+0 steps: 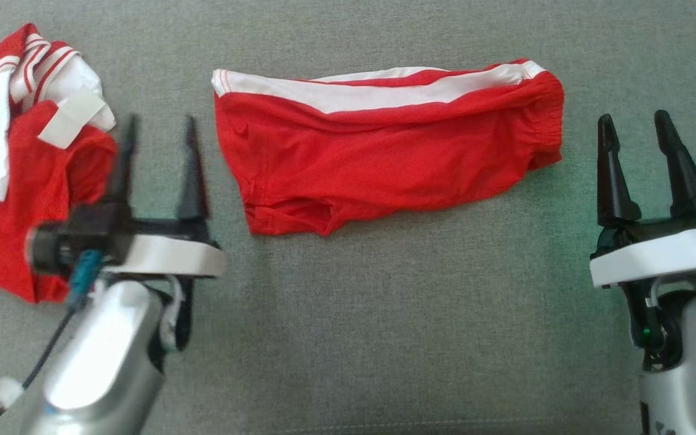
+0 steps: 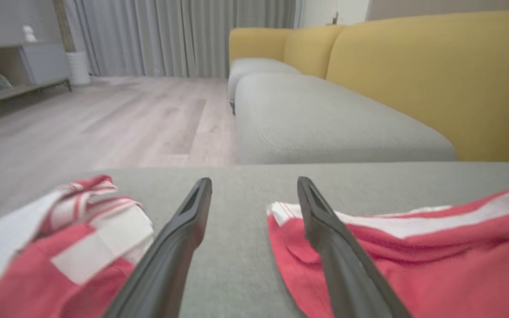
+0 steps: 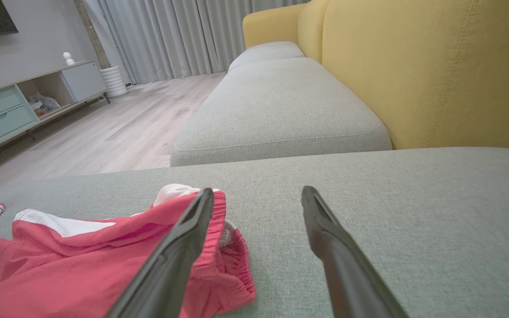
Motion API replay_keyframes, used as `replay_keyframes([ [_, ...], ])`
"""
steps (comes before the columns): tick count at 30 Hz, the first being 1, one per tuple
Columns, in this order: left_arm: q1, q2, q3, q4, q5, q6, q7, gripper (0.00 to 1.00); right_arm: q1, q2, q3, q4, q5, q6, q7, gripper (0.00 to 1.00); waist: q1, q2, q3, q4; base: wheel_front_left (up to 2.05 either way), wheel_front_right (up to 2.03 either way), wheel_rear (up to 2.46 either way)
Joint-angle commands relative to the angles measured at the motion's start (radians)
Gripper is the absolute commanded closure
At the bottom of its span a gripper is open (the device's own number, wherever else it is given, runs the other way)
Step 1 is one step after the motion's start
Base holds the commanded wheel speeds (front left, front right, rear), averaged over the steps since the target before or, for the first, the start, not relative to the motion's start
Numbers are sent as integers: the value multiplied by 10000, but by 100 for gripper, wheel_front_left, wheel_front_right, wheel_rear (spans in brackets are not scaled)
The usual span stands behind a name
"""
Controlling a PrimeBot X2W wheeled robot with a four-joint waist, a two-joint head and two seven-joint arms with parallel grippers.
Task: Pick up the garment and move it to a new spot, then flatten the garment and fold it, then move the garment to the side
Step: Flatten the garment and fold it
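The garment [image 1: 384, 157], red shorts with a white side stripe, lies fairly flat in the middle of the grey cushion; it also shows in the wrist views [image 2: 413, 256] [image 3: 82, 265]. My left gripper [image 1: 160, 124] [image 2: 254, 181] stands open just left of its left edge, over bare cushion, holding nothing. To the right of the elastic waistband end, my right gripper [image 1: 633, 118] [image 3: 259, 191] is open and empty, its left finger [image 3: 179, 247] overlapping the waistband in the right wrist view.
A second red and white garment [image 1: 28, 163] [image 2: 60, 247] lies crumpled at the left, beside my left gripper. The grey cushion [image 1: 384, 332] has bare room in front. Beyond are another seat cushion [image 2: 325, 119], a yellow backrest [image 2: 435, 79] and wooden floor [image 2: 104, 119].
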Motion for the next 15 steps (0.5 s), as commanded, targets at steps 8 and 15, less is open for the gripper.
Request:
replay_keyframes([
  [8,275,1076,1080,-1079,607,541,-526,0,121,-54,282,-773,-193,-50,400,0,0,0,-167,-6,0,0,0],
  [15,547,1401,970,-1544,690,657,-44,0,185,-97,245,-800,-137,-50,515,0,0,0,-222,-15,0,0,0],
])
